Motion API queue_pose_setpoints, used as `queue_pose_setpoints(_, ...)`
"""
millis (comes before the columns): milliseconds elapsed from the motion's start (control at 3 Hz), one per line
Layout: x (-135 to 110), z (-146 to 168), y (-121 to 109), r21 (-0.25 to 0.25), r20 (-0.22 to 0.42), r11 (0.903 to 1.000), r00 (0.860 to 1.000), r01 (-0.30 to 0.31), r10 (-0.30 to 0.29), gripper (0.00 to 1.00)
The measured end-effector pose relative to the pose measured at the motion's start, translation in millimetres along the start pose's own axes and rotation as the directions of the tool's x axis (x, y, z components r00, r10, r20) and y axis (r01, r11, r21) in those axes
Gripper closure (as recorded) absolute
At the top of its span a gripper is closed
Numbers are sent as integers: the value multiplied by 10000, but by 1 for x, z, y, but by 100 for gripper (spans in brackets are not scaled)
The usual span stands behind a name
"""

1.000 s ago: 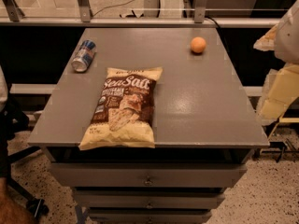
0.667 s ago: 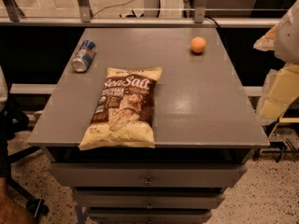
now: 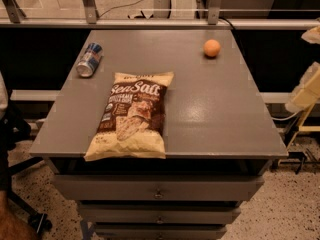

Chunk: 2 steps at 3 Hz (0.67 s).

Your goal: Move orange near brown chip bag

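Observation:
The orange (image 3: 212,48) sits on the grey table (image 3: 210,114) near its far right corner. The brown chip bag (image 3: 131,115) lies flat at the front left of the middle, with "Sea Salt" lettering facing up. The orange is well apart from the bag, up and to the right of it. My gripper (image 3: 307,86) shows only as pale cream parts at the right edge of the view, off the table's right side and away from both things.
A blue and silver can (image 3: 89,60) lies on its side at the table's far left. Drawers (image 3: 157,189) sit under the tabletop. A rail with metal posts (image 3: 150,21) runs behind the table. A chair base (image 3: 30,214) stands at the lower left.
The pale arm parts at the right edge have shifted slightly further right. The orange, bag and can have not moved.

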<state>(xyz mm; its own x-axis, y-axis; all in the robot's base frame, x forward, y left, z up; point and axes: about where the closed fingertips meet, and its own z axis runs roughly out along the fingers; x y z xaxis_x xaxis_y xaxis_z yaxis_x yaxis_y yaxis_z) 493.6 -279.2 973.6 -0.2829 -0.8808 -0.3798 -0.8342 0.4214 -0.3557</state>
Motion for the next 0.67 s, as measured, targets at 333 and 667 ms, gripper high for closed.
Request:
queue_pose_setpoints(333, 21, 22, -42, 477, 1318, 9956, 9885, -813, 744, 0)
queue_pose_setpoints(667, 21, 30, -47, 399, 1570, 9947, 9837, -948, 875, 0)
